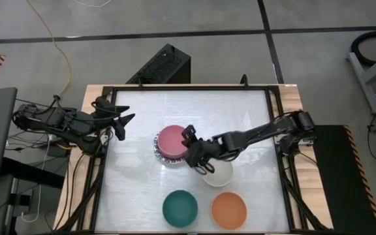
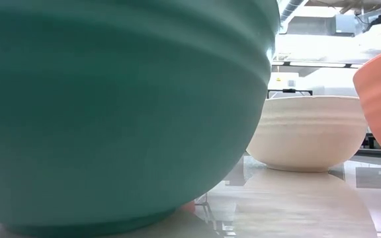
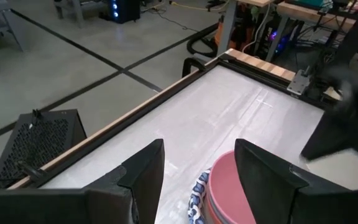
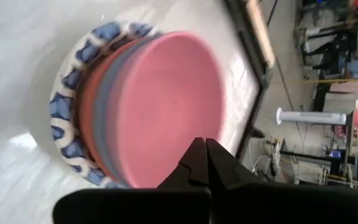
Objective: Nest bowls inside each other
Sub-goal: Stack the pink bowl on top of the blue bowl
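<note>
The right hand [image 1: 203,164], fingers pressed together and empty, hangs between the nested stack topped by a round pink bowl [image 1: 173,142] at mid-surface and the plain cream bowl [image 1: 219,173]; a careless sweep could knock either. The left hand [image 1: 124,125] waits spread near the left edge. The smooth green bowl [image 1: 179,207] and orange bowl [image 1: 229,210] sit by the front edge. The stack's lower bowls are mostly hidden.

Pink bowl [image 3: 229,190] beside closed jaws

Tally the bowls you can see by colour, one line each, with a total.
Pink bowl, top of the stack: 1
Blue bowl in the stack: 1
Red bowl in the stack: 1
Blue-patterned bowl, visible rim: 1
Cream bowl: 1
Green bowl: 1
Orange bowl: 1
Total visible: 7
</note>
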You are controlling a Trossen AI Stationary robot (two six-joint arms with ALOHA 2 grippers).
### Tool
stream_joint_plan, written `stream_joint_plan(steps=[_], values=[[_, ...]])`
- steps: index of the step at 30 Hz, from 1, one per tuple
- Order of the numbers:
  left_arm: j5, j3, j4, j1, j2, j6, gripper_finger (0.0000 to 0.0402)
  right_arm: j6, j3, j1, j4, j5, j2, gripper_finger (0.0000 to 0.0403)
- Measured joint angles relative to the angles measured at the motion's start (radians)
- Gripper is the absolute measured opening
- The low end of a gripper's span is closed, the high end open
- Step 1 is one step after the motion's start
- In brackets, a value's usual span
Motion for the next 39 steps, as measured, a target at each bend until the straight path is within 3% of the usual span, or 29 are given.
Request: stream_joint_plan(steps=[3,8,16,22,39], values=[[0.000,0.000,0.000,0.000,0.000,0.003,0.0185,0.028,0.002,-0.023,-0.026,-0.084,-0.080,0.0002],[0.000,0.000,0.000,0.000,0.000,0.019,0.0185,0.205,0.002,-0.096,-0.050,-0.353,-0.150,0.0002],[-0.001,0.000,-0.002,0.000,0.000,0.028,0.0185,0.248,0.001,-0.135,0.027,-0.617,-0.035,0.0001],[0.001,-0.001,-0.005,0.000,0.000,0.026,0.0185,0.252,0.001,-0.115,0.137,-0.639,0.022,0.0001],[0.010,-0.001,-0.007,0.000,0.000,0.002,0.0185,0.231,0.000,-0.132,0.099,-0.609,0.077,0.0001]])
